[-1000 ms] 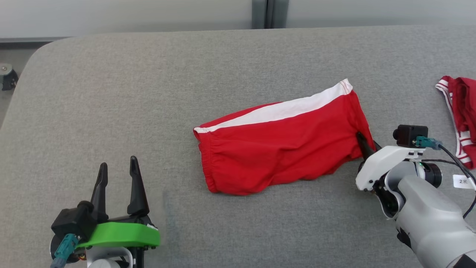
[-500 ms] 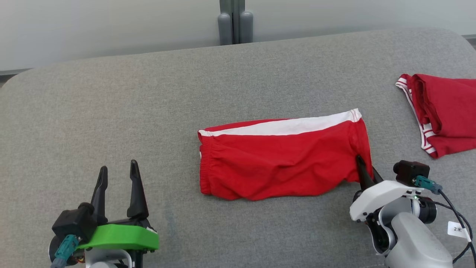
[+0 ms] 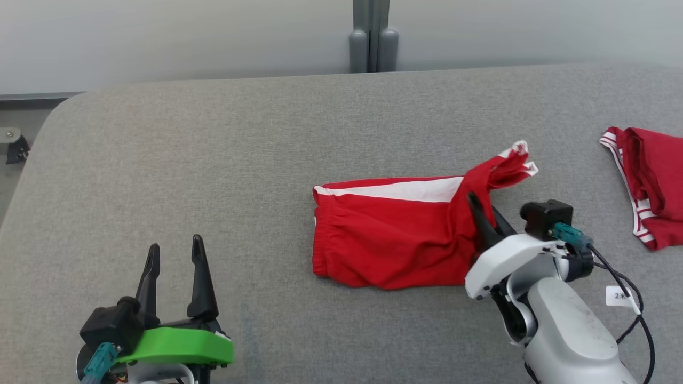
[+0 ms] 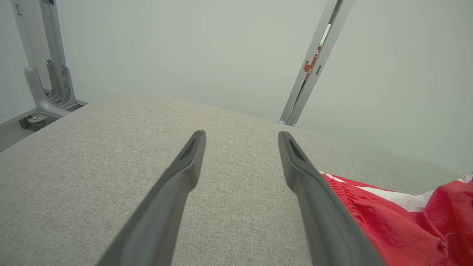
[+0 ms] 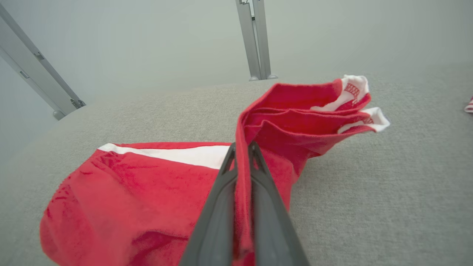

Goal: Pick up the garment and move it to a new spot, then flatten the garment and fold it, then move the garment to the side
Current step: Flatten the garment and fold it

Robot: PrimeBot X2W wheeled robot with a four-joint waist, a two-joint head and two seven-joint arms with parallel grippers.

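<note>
Red shorts (image 3: 395,245) lie centre-right on the grey padded table (image 3: 187,149), elastic waistband toward my left, white side stripe along the far edge. Soft, light, limp cloth. My read is it drapes and drags, with nothing fragile and little slip risk. Best holds are the hem corners or waistband ends, since a single pinch bunches it. Right gripper (image 3: 480,205) is clamped on the leg-hem end with cloth sandwiched between the fingers. That end is lifted and pleated, and the rest lies on the table. Left gripper (image 3: 176,242) is spread wide, holding nothing, low left, well apart from the shorts. A second red garment (image 3: 648,186) lies far right.
</note>
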